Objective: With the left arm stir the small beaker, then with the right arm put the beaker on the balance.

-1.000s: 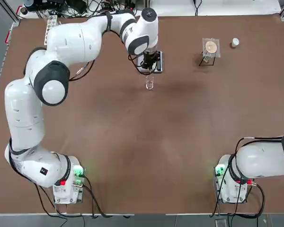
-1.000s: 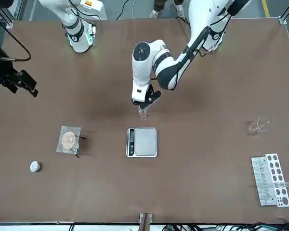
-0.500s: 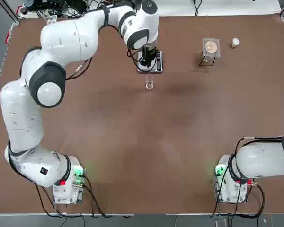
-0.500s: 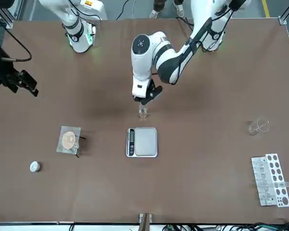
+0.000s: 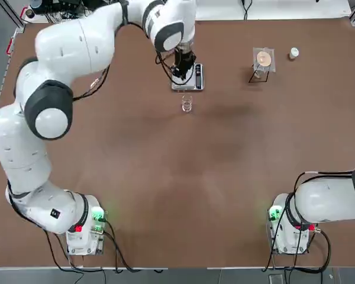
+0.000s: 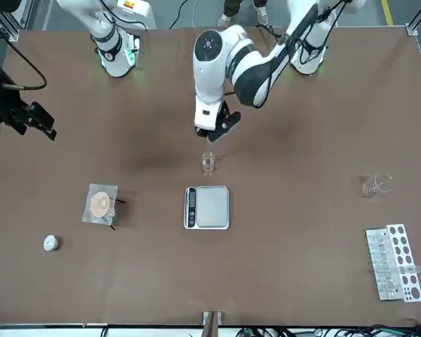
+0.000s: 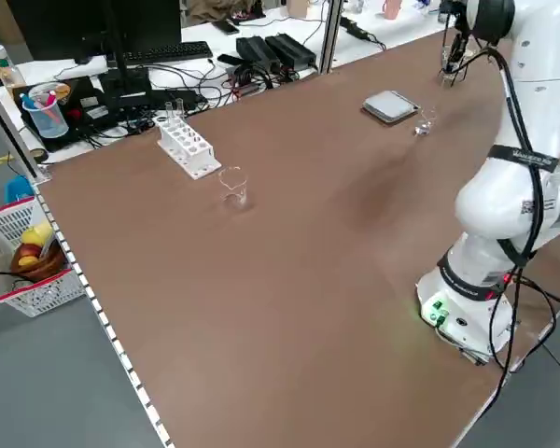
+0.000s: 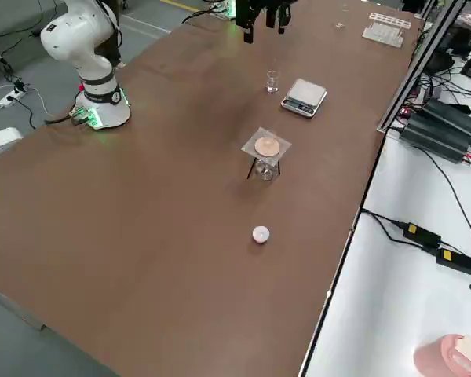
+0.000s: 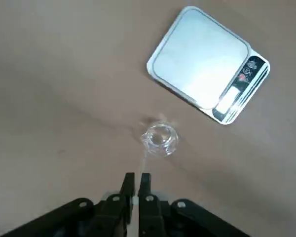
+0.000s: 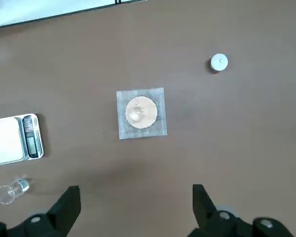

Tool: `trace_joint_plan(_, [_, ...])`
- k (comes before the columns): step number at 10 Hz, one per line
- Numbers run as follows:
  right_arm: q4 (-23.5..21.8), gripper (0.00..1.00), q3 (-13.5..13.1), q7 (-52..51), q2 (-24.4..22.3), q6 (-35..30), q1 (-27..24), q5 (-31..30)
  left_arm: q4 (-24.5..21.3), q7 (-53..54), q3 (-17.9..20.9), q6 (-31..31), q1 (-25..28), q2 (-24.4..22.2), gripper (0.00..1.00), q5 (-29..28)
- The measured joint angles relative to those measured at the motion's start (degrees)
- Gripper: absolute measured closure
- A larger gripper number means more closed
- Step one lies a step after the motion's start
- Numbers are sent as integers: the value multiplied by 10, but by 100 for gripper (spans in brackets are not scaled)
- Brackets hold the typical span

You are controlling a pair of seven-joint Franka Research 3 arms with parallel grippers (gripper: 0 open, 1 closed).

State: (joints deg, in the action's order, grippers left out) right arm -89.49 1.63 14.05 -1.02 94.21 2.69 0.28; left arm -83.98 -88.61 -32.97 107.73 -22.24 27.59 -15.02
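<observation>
Looking down from overhead, you see the left arm [image 5: 77, 47] arching from the lower left of the frame up across the brown table [image 5: 165, 177] to the upper middle. Its left gripper [image 5: 181, 72] hangs in the air over the small beaker, fingers pressed almost together on a thin clear rod [image 9: 141, 160]. The wrist picture shows that rod reaching toward the small beaker [image 9: 159, 139] without entering it.

The small beaker stands upright on the table at upper centre, just below the balance in the overhead frame and apart from it. From the front camera, the beaker sits mid-frame, directly above the balance.

The right arm [image 5: 331, 204] stays folded at the lower right of the overhead frame. Its right gripper [image 10: 135, 210] is wide open and holds nothing.

At the upper right of the overhead frame you find a mesh square on a small stand [image 5: 262, 60] and a little white cap [image 5: 293, 53]. The front camera shows a larger glass beaker [image 6: 376, 185] and a white test-tube rack [image 6: 394, 261] at the right.
</observation>
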Motion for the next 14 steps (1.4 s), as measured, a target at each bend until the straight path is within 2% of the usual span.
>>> trace_joint_plan(2, [0,0,0,0,0,-8,0,0,-1,68,-1,-40,44,-34,92,32])
trace_joint_plan(6, [0,0,0,-4,0,-17,0,0,-11,193,-10,-81,151,-60,92,75])
trace_joint_plan(10, [0,0,4,-12,0,-28,3,1,-92,385,-47,-87,333,-123,92,84])
trace_joint_plan(14, [-1,0,11,-38,1,-28,8,4,-121,661,-49,-78,541,-144,92,88])
